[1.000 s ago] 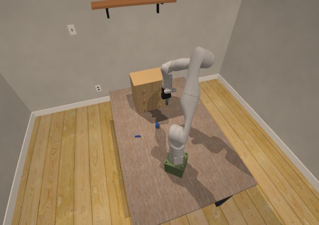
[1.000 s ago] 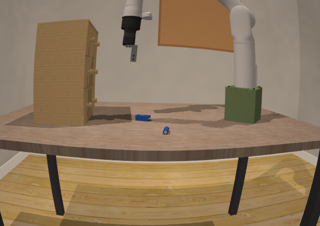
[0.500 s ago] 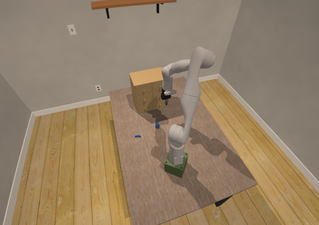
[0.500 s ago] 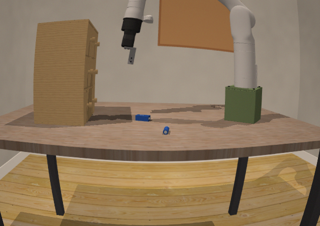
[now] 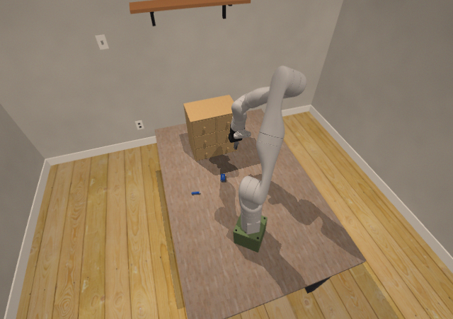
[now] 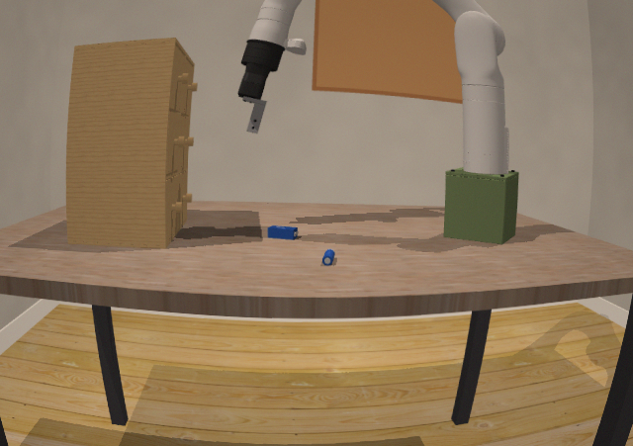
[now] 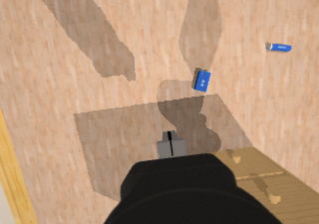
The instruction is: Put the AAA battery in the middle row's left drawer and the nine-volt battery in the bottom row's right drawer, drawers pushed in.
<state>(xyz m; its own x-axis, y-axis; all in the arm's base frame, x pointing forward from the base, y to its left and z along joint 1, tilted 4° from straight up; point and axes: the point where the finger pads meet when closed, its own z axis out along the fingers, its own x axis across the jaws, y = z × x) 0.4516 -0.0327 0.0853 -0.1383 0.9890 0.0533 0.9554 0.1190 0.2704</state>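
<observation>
- End effector (image 6: 254, 117) is clenched on nothing, hanging in front of the chest (image 6: 123, 144).
- AAA battery (image 6: 327, 257) looks light and will probably roll, so pinch mid-barrel.
- Nine-volt battery (image 6: 282, 232) is blocky; grab its flat sides.

The chest (image 6: 120, 144) stands on the table (image 6: 307, 288). Both batteries, the nine-volt (image 6: 282, 232) and the AAA (image 6: 327, 257), lie before its drawers; the nine-volt is nearer.

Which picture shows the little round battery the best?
The wrist view is best: the AAA battery lies sideways on the table, its whole length in view. The top view shows only a tiny blue sliver. The exterior view shows it small, its round end facing the camera.
</observation>
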